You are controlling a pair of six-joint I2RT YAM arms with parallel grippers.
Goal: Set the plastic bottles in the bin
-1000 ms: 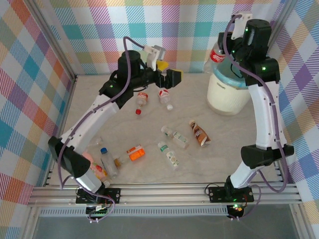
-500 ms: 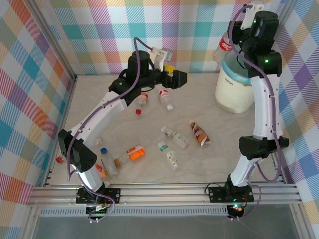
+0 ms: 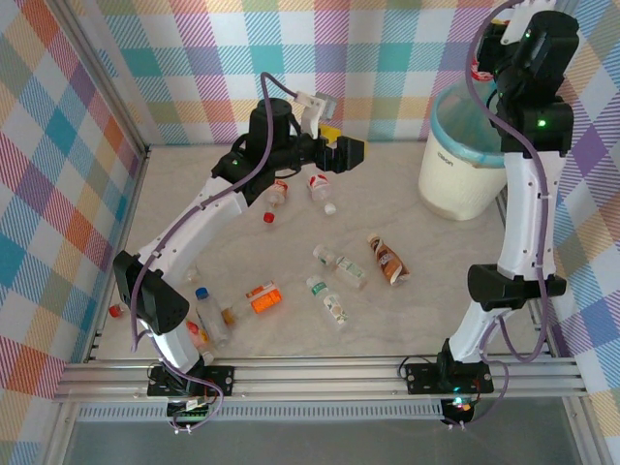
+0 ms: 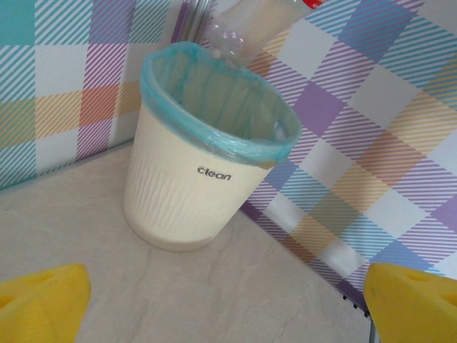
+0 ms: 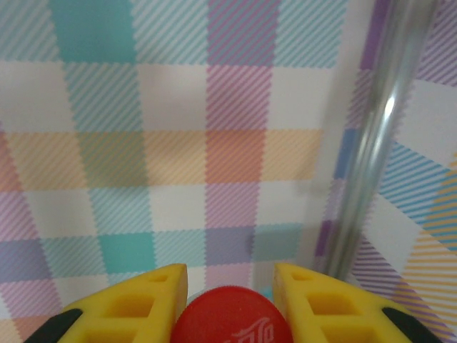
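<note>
Left and centre of the overhead frame, the plastic bottles [image 3: 263, 296] are lying scattered on the worktop [image 3: 436, 281], awaiting pickup. My left claw [image 3: 340, 153] is hovering spread and empty, facing the bin [image 3: 455, 184], whose wall is showing the word "clean". At upper right, my right claw [image 5: 230, 289] is pinching a red-capped bottle [image 5: 232, 323] over the bin's rim, I judge for dropping. Its cap script is unreadable.

— What did you get from the right wrist camera?
— My gripper [image 5: 229, 277] was closed on a bottle [image 5: 232, 330]. Its red cap [image 5: 230, 314], with white script on it, sat between the two yellow fingers [image 5: 132, 309].
— And behind it?
— I saw the plaid wall [image 5: 178, 143], with a shiny metal post [image 5: 371, 136] on the right.
</note>
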